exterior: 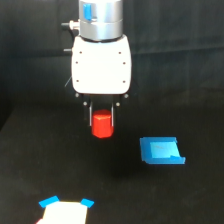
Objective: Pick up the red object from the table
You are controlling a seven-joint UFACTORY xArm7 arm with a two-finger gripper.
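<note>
Currently the gripper [102, 120] is closed on the red block [102, 125] above the black tabletop [30, 165]; a flat blue piece [161, 150] lies at the exterior view's right

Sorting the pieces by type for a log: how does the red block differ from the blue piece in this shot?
The red block is a short, chunky faceted prism; the blue piece is flat and wide with a flat, darker blue border. The red block sits between the fingers of the tool, while the blue piece lies free on the black table, toward the exterior view's right. The red block looks narrower than the blue piece. Both are small, brightly coloured pieces.
</note>
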